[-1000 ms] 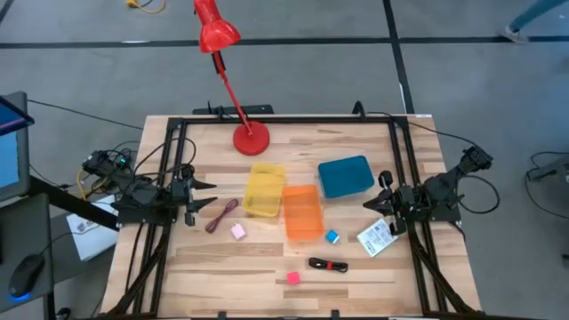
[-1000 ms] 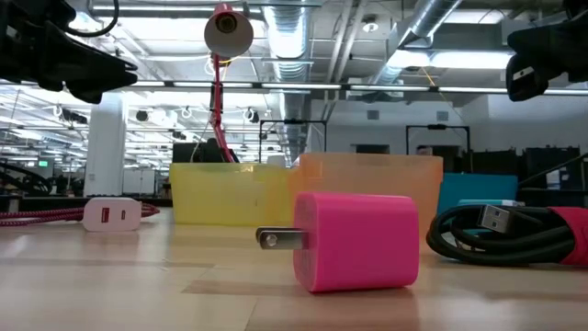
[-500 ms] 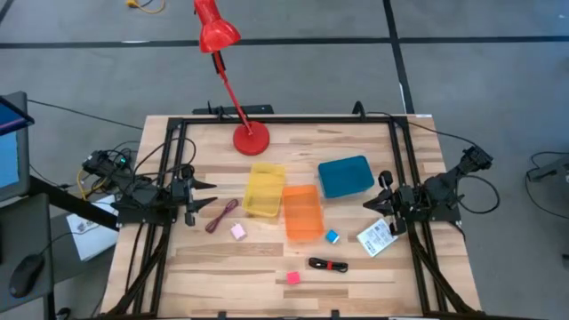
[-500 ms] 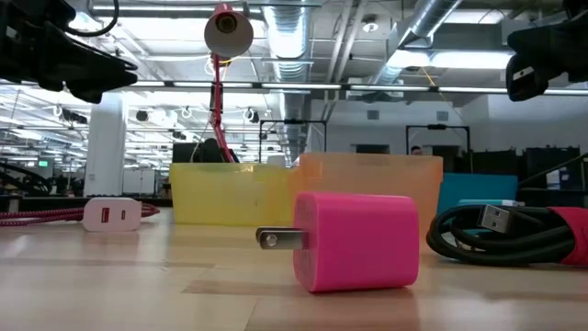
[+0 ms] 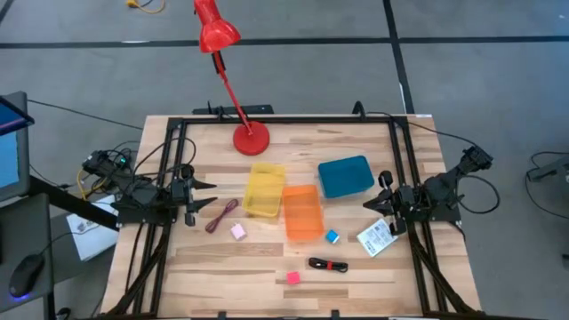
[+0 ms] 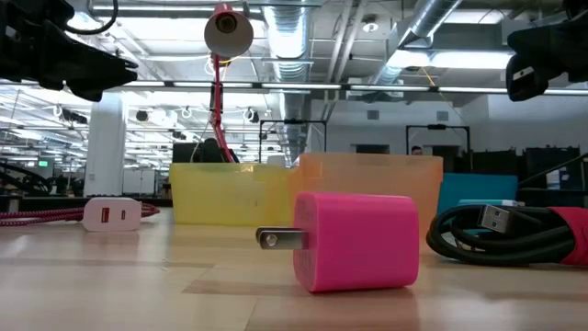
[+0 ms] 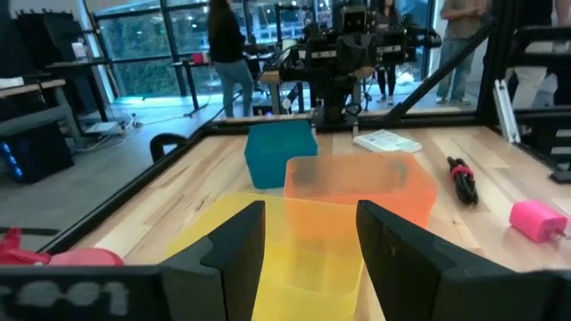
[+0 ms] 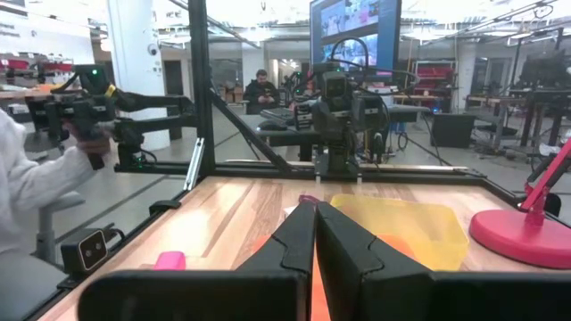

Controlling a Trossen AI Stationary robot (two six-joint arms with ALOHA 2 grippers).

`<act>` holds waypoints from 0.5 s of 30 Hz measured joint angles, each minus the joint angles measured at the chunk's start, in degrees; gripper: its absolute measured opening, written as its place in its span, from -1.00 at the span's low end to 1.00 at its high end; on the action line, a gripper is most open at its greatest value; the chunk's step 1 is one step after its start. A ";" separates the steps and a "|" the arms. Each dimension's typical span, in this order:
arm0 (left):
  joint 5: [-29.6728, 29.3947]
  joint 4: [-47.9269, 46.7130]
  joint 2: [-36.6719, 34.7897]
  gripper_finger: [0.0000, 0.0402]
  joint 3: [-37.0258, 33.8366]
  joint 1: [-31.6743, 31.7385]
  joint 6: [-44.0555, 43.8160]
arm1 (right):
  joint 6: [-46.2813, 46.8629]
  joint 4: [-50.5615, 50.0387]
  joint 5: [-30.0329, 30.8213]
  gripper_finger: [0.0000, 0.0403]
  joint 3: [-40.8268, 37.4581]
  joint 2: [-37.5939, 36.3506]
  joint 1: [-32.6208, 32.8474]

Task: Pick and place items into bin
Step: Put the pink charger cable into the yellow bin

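In the high view the items lie on the wooden table. They are a maroon cord (image 5: 221, 215), a pale pink cube (image 5: 238, 231), a blue cube (image 5: 332, 236), a hot pink cube (image 5: 292, 277), a black-and-red cable bundle (image 5: 328, 264) and a white printed packet (image 5: 377, 237). My left gripper (image 5: 209, 187) hovers at the table's left side, above the cord's far end, and is open (image 7: 308, 214). My right gripper (image 5: 367, 204) hovers at the right side, just beyond the packet, and is shut (image 8: 315, 209). The low view shows the hot pink cube (image 6: 358, 241) up close, with metal prongs.
Three bins stand mid-table: yellow (image 5: 264, 188), orange (image 5: 302, 212) and teal (image 5: 346, 176). A red lamp's base (image 5: 252, 139) sits near the far edge. A black frame (image 5: 178, 151) rims the table. A person's white sleeve (image 8: 27, 192) shows beyond the table.
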 joint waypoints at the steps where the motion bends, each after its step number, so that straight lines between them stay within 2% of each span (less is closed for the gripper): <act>1: 0.00 1.14 0.01 -0.16 -0.13 0.00 -0.62 | -0.01 0.00 -0.02 -0.96 0.00 -0.02 0.00; 6: 0.01 3.13 0.00 -0.16 -0.07 0.00 -10.47 | -0.01 0.00 0.00 -0.96 0.01 -0.01 0.02; 11: -0.06 2.38 0.02 -0.16 -0.04 0.00 -12.52 | 0.01 0.00 0.00 -0.96 0.02 -0.01 0.00; 15: -0.12 2.75 0.00 -0.16 0.11 0.00 -19.34 | 0.01 0.00 -0.02 -0.96 0.00 -0.01 0.02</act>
